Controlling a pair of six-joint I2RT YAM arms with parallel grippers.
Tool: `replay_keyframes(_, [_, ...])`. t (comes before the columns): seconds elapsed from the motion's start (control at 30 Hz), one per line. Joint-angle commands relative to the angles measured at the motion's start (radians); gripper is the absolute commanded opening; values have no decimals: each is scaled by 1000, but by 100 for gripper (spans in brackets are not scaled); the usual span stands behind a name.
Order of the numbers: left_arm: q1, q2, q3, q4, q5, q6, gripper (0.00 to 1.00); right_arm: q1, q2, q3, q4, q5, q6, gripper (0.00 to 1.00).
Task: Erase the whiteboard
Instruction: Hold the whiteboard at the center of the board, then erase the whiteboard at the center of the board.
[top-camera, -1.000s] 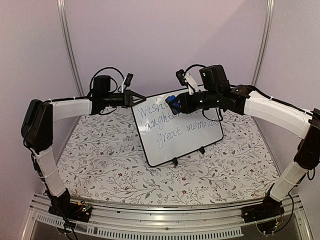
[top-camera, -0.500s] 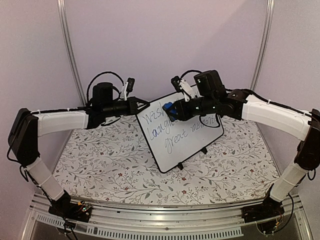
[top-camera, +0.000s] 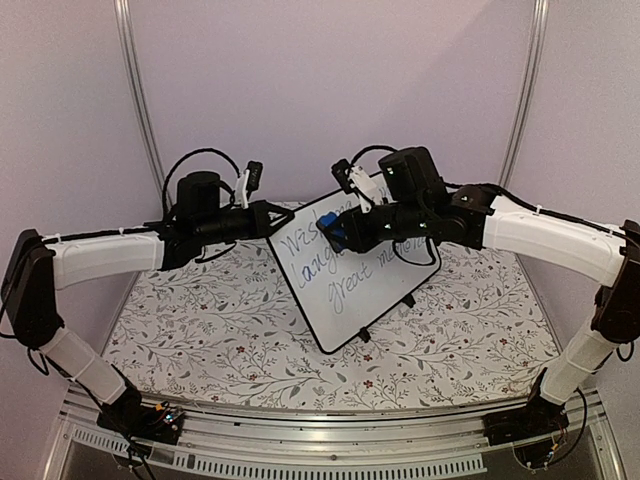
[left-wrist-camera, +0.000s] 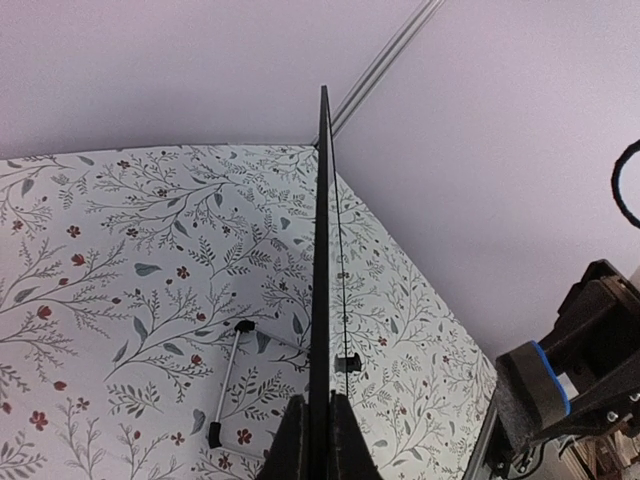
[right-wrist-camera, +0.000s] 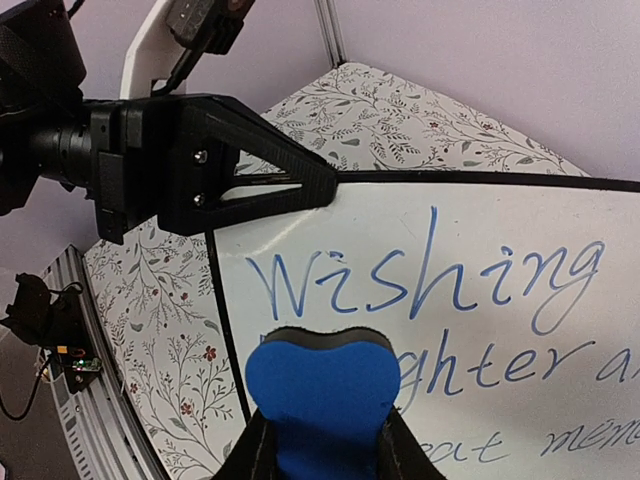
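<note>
The whiteboard (top-camera: 360, 290) is not wiped yet.
Its edge is pinched by the left gripper (top-camera: 280, 218), the eraser (right-wrist-camera: 322, 385) by the right gripper (right-wrist-camera: 322, 450); 3 written lines (right-wrist-camera: 440, 280) are left.

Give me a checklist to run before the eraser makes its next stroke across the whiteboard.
1. Grip of the left claw on the whiteboard edge: ok, shut on it.
2. Grip of the right claw on the blue eraser: ok.
3. The eraser faces the written side: ok.
4. The eraser pad touches the board: cannot tell.
5. Board wiped clean: not ok, blue writing runs across it.
</note>
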Motion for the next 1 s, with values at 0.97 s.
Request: replay_keyframes(0.97, [-76, -52, -31, -44, -147, 31, 0, 40, 37, 79, -132, 198, -26, 20])
